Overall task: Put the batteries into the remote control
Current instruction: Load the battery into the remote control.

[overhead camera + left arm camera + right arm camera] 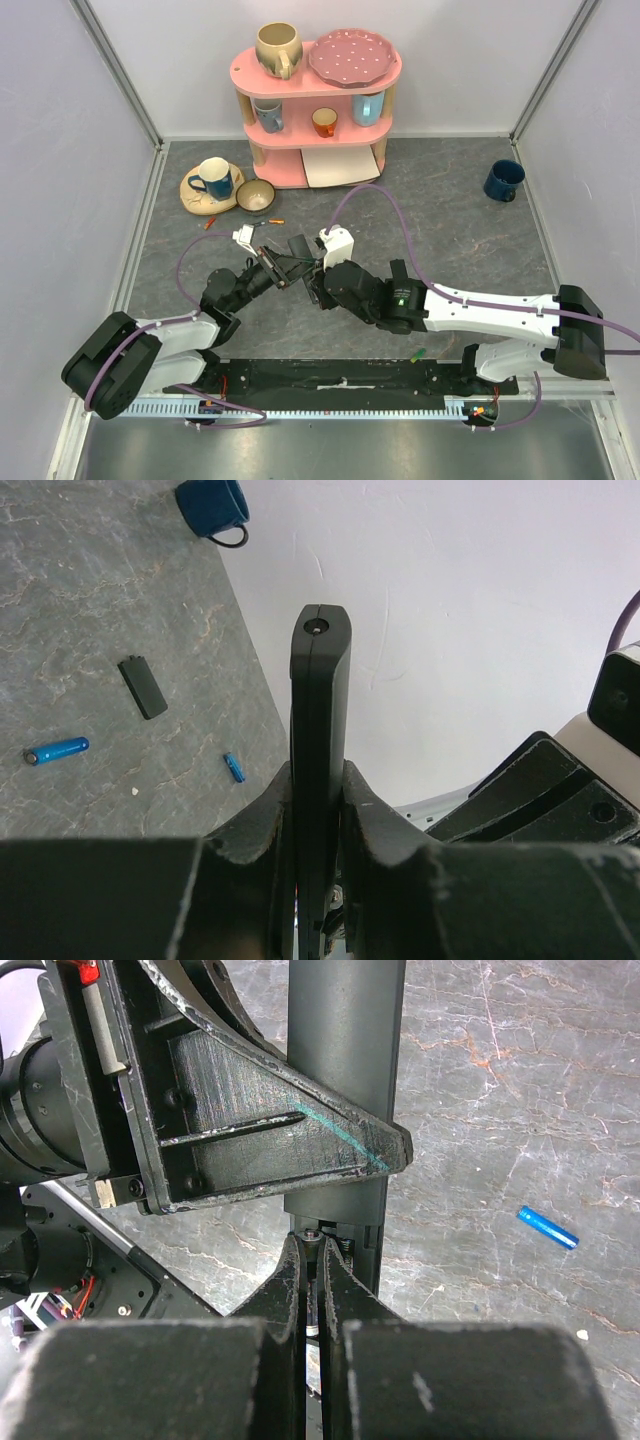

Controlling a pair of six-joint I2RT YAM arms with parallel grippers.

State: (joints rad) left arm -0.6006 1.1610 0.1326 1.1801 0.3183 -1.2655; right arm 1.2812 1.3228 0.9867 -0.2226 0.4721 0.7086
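Observation:
My left gripper (277,263) is shut on the black remote control (320,700) and holds it edge-on above the table; in the left wrist view the fingers (262,815) clamp its two faces. My right gripper (313,1247) is shut and empty, its fingertips at the remote's (345,1060) open compartment, where a spring shows. It meets the left one at mid-table (313,273). Two blue batteries (57,749) (233,768) lie on the table, one also in the right wrist view (547,1228). The black battery cover (143,686) lies beside them.
A pink shelf (318,110) with mugs and a plate stands at the back. A plate with a blue mug (212,180) and a bowl (255,195) sit to its left, with small orange batteries (272,220) nearby. A dark blue mug (503,180) stands at the back right.

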